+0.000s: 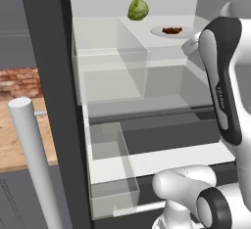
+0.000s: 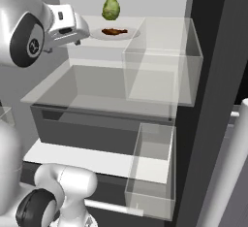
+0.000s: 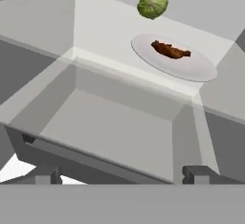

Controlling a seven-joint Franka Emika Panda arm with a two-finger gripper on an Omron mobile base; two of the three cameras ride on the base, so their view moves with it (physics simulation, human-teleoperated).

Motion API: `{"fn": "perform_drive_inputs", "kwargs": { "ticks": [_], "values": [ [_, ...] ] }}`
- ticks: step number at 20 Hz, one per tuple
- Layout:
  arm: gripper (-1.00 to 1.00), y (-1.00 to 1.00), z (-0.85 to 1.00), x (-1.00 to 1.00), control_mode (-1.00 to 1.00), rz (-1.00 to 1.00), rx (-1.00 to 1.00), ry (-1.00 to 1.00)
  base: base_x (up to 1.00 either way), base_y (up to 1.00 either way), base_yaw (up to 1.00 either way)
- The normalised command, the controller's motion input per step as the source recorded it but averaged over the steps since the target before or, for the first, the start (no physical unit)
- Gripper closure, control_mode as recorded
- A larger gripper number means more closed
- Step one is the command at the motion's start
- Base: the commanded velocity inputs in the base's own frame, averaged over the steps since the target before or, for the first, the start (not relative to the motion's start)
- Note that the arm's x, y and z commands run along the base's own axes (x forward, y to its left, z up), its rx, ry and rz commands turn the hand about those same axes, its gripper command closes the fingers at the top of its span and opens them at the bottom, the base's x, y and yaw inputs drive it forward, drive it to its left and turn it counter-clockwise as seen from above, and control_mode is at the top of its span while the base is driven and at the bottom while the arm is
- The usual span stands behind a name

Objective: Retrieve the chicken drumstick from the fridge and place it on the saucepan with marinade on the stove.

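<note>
Chicken drumstick (image 3: 171, 50): small, light, likely slick and irregular, lies on white plate (image 3: 191, 70) on fridge (image 1: 49, 76) shelf; I would pinch its thicker middle, end effector (image 3: 122, 173) open, empty.

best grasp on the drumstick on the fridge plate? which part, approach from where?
Grip the chicken drumstick across its narrow width near mid-length, coming down from above and the open front. It lies flat and elongated on the white plate, with the green vegetable behind it. The hand is open and short of the shelf.
</note>
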Motion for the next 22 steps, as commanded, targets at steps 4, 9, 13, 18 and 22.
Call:
{"fn": "perform_drive_inputs", "kwargs": {
  "ticks": [4, 9, 13, 18, 22],
  "values": [
    [-1.00, -0.01, 0.00, 0.44, -1.00, 0.00, 0.00, -0.02, 0.00, 0.00, 0.00],
    [-1.00, -0.01, 0.00, 0.61, -1.00, 0.00, 0.00, 0.00, 0.00, 0.00, 0.00],
    [-1.00, -0.12, 0.00, 0.55, -1.00, 0.00, 0.03, 0.00, 0.00, 0.00, 0.00],
    [-1.00, -0.08, 0.00, 0.50, -1.00, 0.00, 0.04, 0.00, 0.00, 0.00, 0.00],
    [-1.00, 0.00, 0.04, 0.39, -1.00, 0.03, 0.02, 0.03, 0.00, 0.00, 0.00]
  ]
}}
